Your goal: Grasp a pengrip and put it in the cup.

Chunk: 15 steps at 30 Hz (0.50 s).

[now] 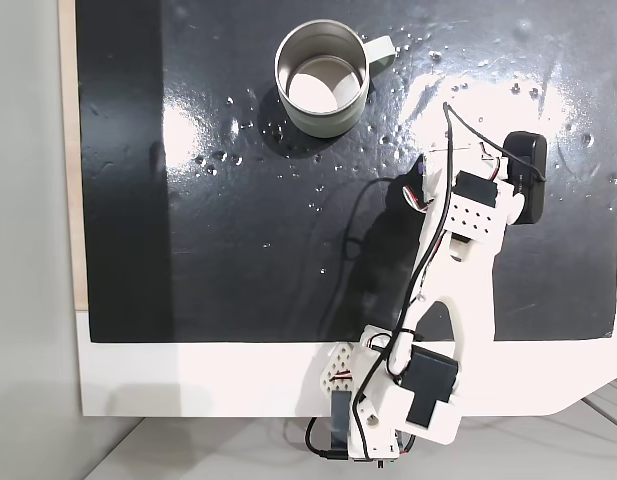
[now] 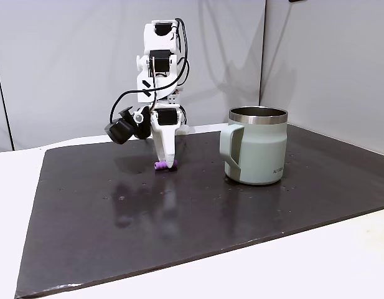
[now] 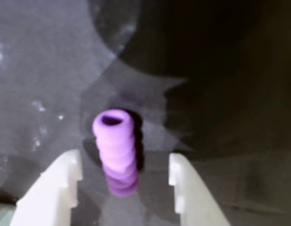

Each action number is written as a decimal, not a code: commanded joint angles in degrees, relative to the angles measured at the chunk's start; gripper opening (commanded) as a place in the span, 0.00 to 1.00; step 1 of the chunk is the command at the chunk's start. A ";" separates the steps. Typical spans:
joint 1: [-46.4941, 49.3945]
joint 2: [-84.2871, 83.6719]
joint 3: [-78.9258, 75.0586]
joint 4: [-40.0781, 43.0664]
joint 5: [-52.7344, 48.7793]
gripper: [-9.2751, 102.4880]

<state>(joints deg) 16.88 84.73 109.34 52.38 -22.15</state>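
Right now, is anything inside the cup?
In a fixed view from above, the cup shows a bare metal bottom, part shadowed. The pengrip lies on the mat between the open pincer fingers.

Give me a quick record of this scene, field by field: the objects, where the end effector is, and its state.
pengrip: purple, ribbed, lying on the dark mat
cup: upright, empty, apart from the pengrip
end effector: lowered to the mat, fingers either side of the pengrip
jaws: open, not yet closed on it
task stage: pre-grasp

The pengrip [image 3: 115, 150] is seen lying on the mat [image 2: 179, 212] between the gripper [image 3: 124, 172] fingers, the cup [image 2: 257, 146] well to its right in a fixed view.
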 commanded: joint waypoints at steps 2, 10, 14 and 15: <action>1.41 0.35 -2.55 -2.55 -0.79 0.11; 2.11 2.11 -0.18 -3.16 -0.09 0.08; -1.23 8.09 -2.20 1.85 2.55 0.08; -2.55 9.93 -3.16 3.43 3.52 0.08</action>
<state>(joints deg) 17.75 88.24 109.69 51.94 -20.65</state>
